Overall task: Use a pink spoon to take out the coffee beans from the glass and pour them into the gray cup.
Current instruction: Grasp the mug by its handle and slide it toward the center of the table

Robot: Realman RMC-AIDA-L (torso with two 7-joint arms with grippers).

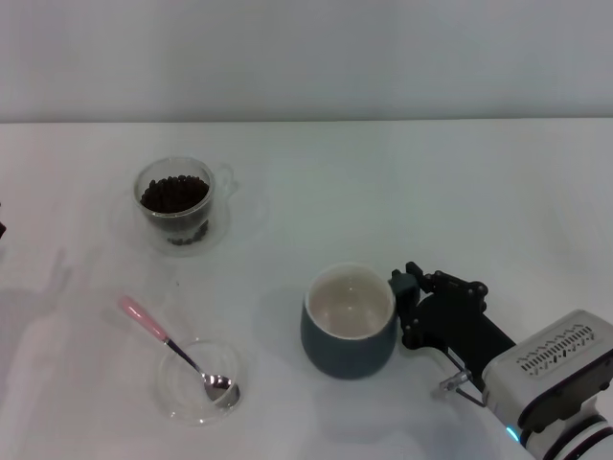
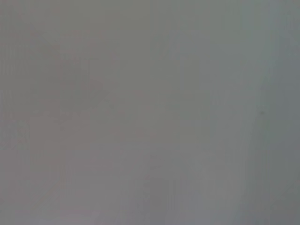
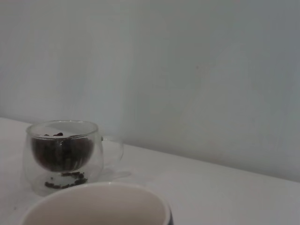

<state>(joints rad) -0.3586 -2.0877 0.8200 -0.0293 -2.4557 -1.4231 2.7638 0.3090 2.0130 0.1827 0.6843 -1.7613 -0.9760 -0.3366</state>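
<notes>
White table point(image 1: 383, 182), items as they are standing: glass point(image 1: 175, 203) sitting upper left in the head view, holding a heap of beans point(image 1: 174, 195), its clear handle pointing toward the frame's right. Spoon point(image 1: 177, 349) lying lower left, pink handle angling up-left, metal bowl resting inside a shallow clear dish point(image 1: 199, 381). Cup point(image 1: 350, 321) standing lower centre, cream inside showing bare. Right gripper point(image 1: 410, 309) reaching in from the lower right corner, its black fingers pressing at the cup's right side where a handle would be; grip cannot be told for certain. Left gripper showing nowhere; its wrist camera is giving only flat grey.
</notes>
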